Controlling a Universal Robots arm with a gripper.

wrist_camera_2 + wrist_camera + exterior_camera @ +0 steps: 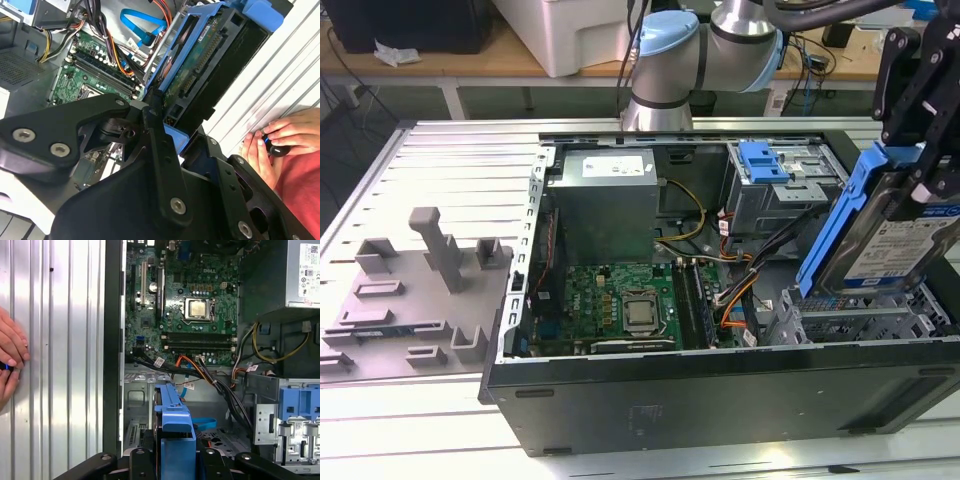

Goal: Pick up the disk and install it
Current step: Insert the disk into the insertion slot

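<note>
The fingers are clamped on the disk, held tilted over the metal bay; I think it must enter square and clear of the cables.

My arm: silver-grey, made of smooth round tubular joint housings.
My joint cap: light blue, rounded, closing the end of one housing.
My cable: thick and black, passing above the joints.
My gripper: matte black all over, with no markings that I can make out.
My link plates: broad, flat, with rounded corners, hinged to narrower black bars.
My screws: silver, round-headed, sunk into the plates.
</note>
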